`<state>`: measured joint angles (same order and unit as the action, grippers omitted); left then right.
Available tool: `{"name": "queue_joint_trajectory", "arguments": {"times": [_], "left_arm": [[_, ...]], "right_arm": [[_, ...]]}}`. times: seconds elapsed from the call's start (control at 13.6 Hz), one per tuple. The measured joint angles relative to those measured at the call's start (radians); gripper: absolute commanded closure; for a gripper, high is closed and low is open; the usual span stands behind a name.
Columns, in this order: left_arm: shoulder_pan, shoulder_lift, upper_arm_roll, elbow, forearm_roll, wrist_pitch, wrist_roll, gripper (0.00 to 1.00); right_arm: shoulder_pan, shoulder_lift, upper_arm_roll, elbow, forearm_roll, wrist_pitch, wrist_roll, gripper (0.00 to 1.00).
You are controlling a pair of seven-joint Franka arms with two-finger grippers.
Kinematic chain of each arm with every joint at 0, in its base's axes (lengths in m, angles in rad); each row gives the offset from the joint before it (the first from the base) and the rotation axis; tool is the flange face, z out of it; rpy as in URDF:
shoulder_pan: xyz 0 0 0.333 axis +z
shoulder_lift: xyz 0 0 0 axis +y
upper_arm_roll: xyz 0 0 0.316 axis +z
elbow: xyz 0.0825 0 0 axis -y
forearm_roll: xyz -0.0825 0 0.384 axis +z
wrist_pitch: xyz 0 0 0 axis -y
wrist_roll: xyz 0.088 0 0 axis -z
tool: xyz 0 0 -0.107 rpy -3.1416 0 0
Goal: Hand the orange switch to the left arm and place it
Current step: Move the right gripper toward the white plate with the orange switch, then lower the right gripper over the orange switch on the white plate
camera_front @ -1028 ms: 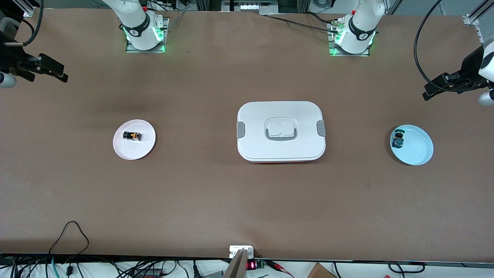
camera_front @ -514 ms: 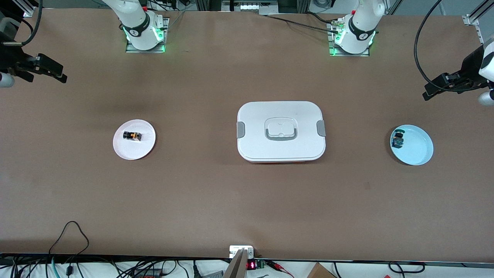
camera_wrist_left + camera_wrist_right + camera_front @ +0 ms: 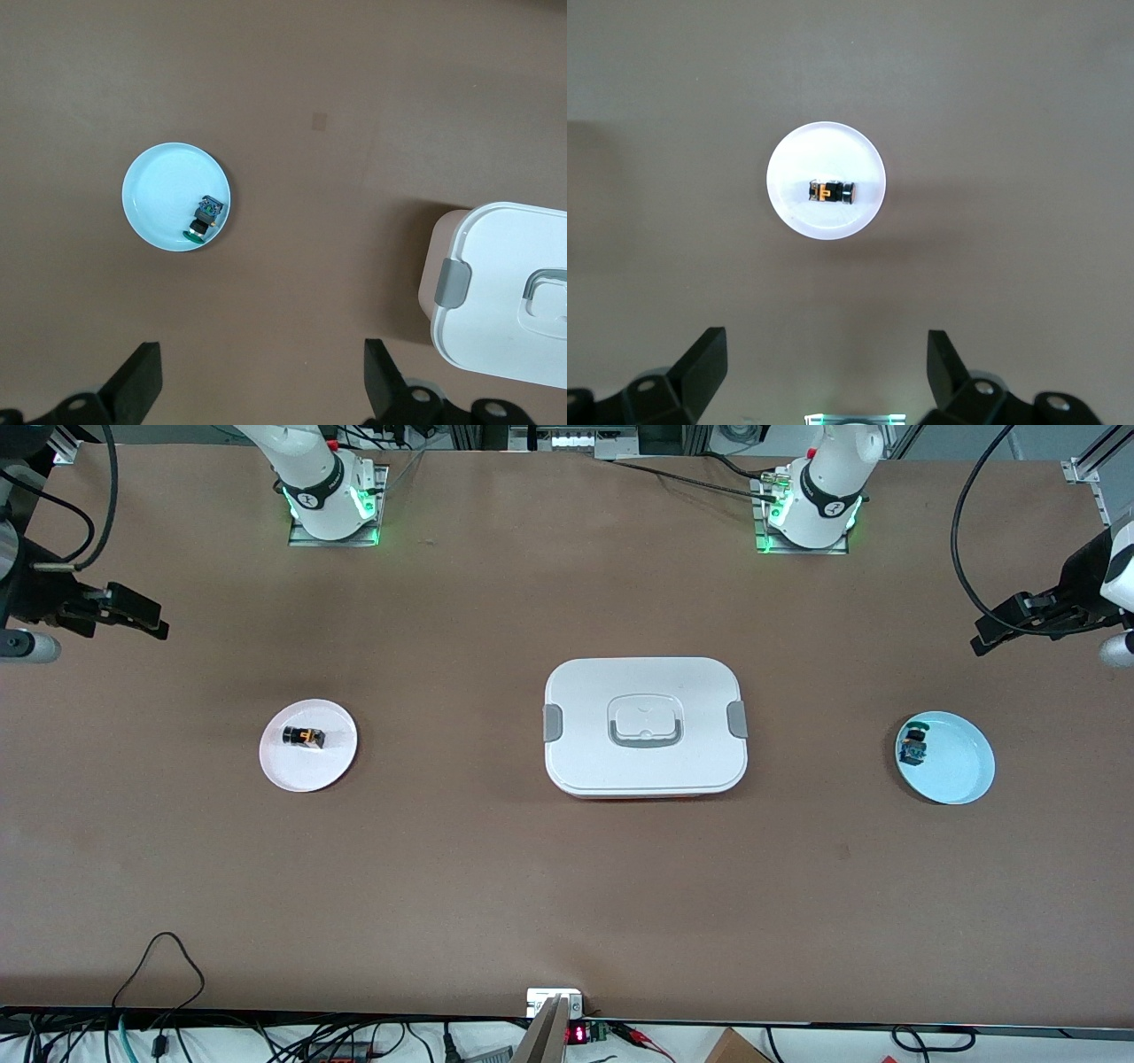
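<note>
Since a moment before, only the right gripper (image 3: 146, 622) had moved a little, fingers wide apart, up over the table's right-arm end. The orange switch (image 3: 303, 737) lay on its white plate (image 3: 332, 766). The left gripper (image 3: 992, 638) waited open, apart from the box (image 3: 645, 766)

Robotics lab — brown test table (image 3: 496, 886), bolted arm bases (image 3: 332, 509), aluminium framing (image 3: 1094, 474), loose cables (image 3: 159, 965) along table edge.
</note>
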<state>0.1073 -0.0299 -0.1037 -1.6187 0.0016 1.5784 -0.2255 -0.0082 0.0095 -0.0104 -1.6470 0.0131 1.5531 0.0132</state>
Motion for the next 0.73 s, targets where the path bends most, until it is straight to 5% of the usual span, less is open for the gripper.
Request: {"name": "queue_joint_trajectory", "arguments": {"times": [0.73], "left_arm": [[0.0, 0.0, 0.0, 0.001, 0.0, 0.004, 0.0, 0.0]], "right_arm": [[0.0, 0.104, 0.0, -0.123, -0.088, 0.295, 0.0, 0.0]]}}
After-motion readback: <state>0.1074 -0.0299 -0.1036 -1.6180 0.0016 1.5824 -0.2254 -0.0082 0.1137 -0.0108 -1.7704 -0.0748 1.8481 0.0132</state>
